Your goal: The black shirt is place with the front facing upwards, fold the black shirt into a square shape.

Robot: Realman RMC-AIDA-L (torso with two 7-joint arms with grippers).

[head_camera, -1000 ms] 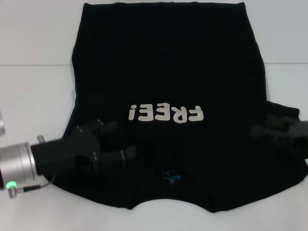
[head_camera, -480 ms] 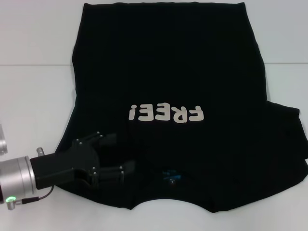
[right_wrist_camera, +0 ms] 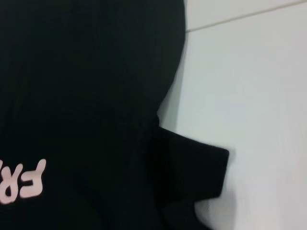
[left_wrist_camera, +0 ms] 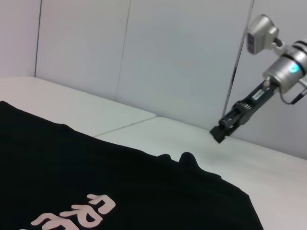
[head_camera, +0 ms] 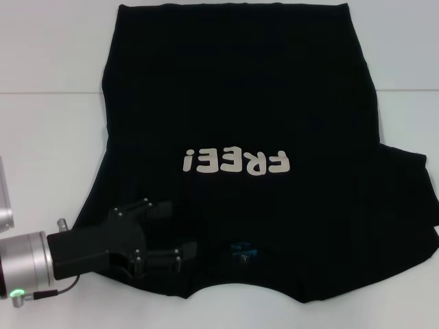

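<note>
The black shirt [head_camera: 233, 103] lies flat on the white table, front up. Its cream "FREE!" lettering [head_camera: 236, 162] reads upside down from the head view, and the blue neck label [head_camera: 243, 250] is near the front edge. My left gripper [head_camera: 180, 229] is open low over the shirt's near left shoulder, beside the collar, with nothing between its fingers. The head view does not show my right gripper. In the left wrist view my right gripper [left_wrist_camera: 221, 133] hangs raised above the table beyond the shirt [left_wrist_camera: 96, 182]. The right wrist view shows the shirt's right sleeve [right_wrist_camera: 192, 167] lying partly folded.
The white table [head_camera: 48, 137] has a seam line across it behind the shirt's middle. A metallic object [head_camera: 3, 202] sits at the left edge. Pale wall panels [left_wrist_camera: 144, 57] stand beyond the table's far side.
My right gripper, over the right sleeve a second ago, has pulled out of the head view. My left gripper has drawn back toward the near edge, still open.
</note>
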